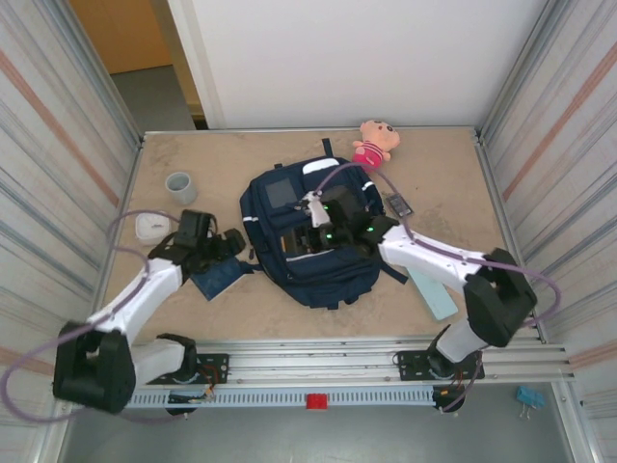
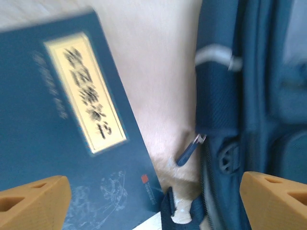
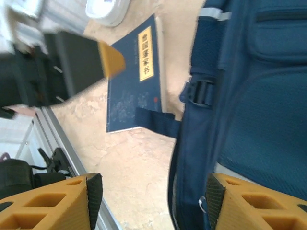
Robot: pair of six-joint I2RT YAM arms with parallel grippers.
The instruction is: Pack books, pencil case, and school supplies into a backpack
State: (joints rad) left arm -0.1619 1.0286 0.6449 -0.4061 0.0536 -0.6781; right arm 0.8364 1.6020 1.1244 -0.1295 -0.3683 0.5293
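The navy backpack [image 1: 313, 275] lies flat mid-table, and its side fills the right of the left wrist view [image 2: 254, 96]. A dark blue book [image 1: 217, 278] with a gold title label rests on the table just left of it [image 2: 62, 124] [image 3: 134, 81]. My left gripper [image 1: 231, 243] [image 2: 153, 206] hovers open over the gap between book and backpack, holding nothing. My right gripper [image 1: 299, 241] [image 3: 151, 201] is open above the backpack's left edge [image 3: 240, 96], with fabric close to its right finger. The pale teal pencil case [image 1: 432, 289] lies right of the backpack. A small dark gadget [image 1: 397, 204] sits beyond it.
A pink plush toy [image 1: 374, 143] sits behind the backpack. A grey cup [image 1: 180, 186] and a white rounded box [image 1: 152, 228] stand at the left. A zipper pull [image 2: 191, 149] and a dark strap [image 3: 158, 122] stick out from the backpack's side. Corrugated walls flank the table.
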